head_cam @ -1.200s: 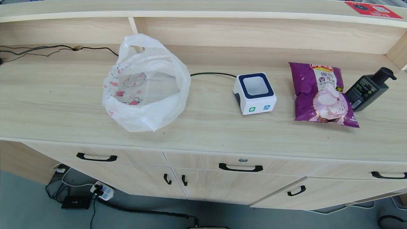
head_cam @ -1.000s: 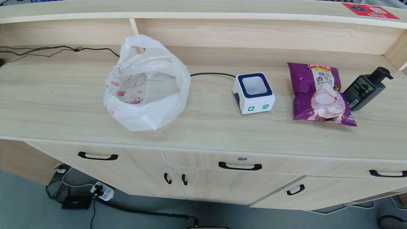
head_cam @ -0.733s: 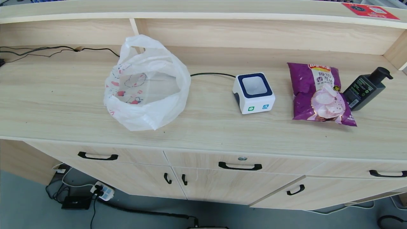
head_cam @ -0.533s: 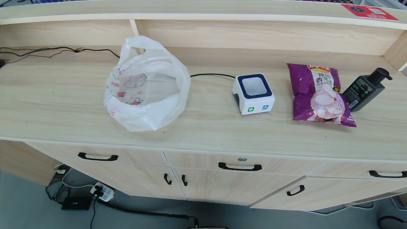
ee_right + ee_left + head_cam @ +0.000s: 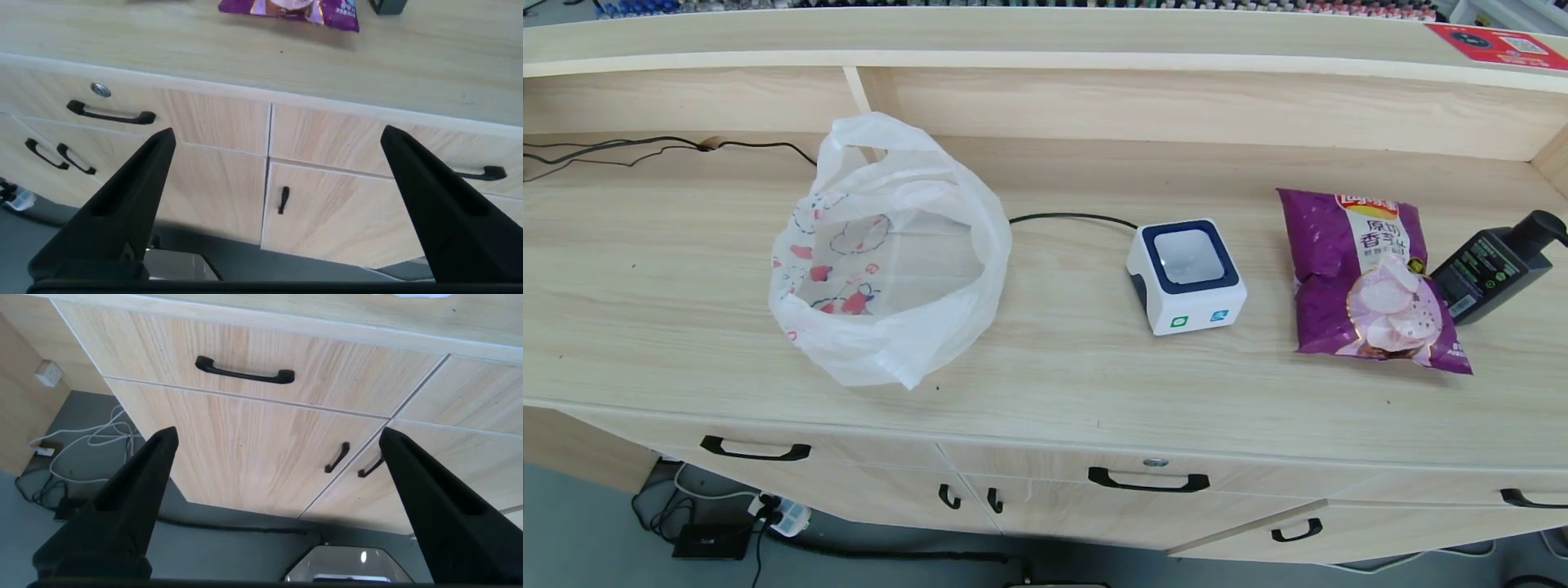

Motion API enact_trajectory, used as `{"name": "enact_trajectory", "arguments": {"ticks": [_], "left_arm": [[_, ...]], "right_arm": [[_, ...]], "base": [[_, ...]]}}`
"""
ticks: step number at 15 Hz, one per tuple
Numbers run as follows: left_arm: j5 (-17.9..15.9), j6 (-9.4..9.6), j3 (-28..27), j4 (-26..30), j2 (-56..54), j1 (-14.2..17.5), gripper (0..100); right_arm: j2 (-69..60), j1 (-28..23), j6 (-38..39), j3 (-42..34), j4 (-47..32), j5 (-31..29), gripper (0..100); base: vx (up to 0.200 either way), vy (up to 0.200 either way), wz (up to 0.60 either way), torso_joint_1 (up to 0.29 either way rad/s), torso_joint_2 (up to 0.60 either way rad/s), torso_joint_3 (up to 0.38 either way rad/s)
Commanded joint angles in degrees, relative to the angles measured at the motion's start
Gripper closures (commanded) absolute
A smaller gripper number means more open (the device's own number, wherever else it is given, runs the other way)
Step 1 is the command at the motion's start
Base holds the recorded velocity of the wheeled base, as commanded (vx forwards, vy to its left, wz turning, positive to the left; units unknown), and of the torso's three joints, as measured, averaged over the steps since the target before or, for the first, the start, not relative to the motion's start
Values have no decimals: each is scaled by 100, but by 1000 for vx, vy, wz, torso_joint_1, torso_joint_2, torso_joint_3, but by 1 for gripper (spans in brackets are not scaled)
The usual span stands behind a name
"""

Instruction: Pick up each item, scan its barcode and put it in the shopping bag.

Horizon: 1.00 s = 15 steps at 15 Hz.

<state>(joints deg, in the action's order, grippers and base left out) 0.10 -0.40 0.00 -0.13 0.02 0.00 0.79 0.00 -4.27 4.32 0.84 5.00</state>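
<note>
Pale wood-grain laminate covers the counter (image 5: 645,269), smooth and matte. On its left part sits the shopping bag (image 5: 980,245), thin crinkled white plastic that is half see-through, printed with small red and dark figures. Its mouth gapes wide and its handles stand up at the back.

Right of it, well apart, is the scanner (image 5: 1186,276), a small white cube with rounded corners, a dark blue frame around its glossy top window and two small coloured squares on its front face. A thin black cable (image 5: 1070,217) curves from behind the scanner toward the bag.

Further right lies the chip bag (image 5: 1372,282), glossy purple foil, puffed and creased, flat on the wood. Just beside it lies a dark pump bottle (image 5: 1494,265) on its side, its base end touching or nearly touching the foil; I cannot tell which. Its pump head reaches the picture's edge.

My left gripper (image 5: 278,433) is spread wide with nothing between its dark, wedge-shaped fingers, low in front of a drawer with a black bar handle (image 5: 243,372). My right gripper (image 5: 279,131) is likewise spread and holds nothing, below the counter's edge. Above it the chip bag's lower seam (image 5: 290,10) and a corner of the bottle (image 5: 388,6) are cut off by the frame.
</note>
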Motion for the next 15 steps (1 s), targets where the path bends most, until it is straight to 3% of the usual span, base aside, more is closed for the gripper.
{"name": "enact_trajectory", "arguments": {"ticks": [1, 2, 4, 7, 9, 15], "left_arm": [[-1, -4, 0, -4, -2, 0, 0], [-1, -4, 0, -4, -2, 0, 0], [-1, 5, 0, -4, -2, 0, 0], [-1, 14, 0, -4, -2, 0, 0], [-1, 5, 0, -13, -2, 0, 0], [8, 14, 0, -31, -2, 0, 0]], "right_arm": [[844, 18, -13, 1361, -119, 274, 0], [2039, 9, -22, 2337, -128, 441, 0], [3823, 18, -13, 3462, -49, 432, 0], [5713, 132, 198, 4508, 672, 493, 0], [6442, 211, 181, 4613, 1225, 616, 0], [7233, 229, 145, 4482, 1287, 757, 0]], "base": [[0, 0, 0, 0, 0, 0], [0, 0, 0, 0, 0, 0], [0, 0, 0, 0, 0, 0], [0, 0, 0, 0, 0, 0], [0, 0, 0, 0, 0, 0], [0, 0, 0, 0, 0, 0]]}}
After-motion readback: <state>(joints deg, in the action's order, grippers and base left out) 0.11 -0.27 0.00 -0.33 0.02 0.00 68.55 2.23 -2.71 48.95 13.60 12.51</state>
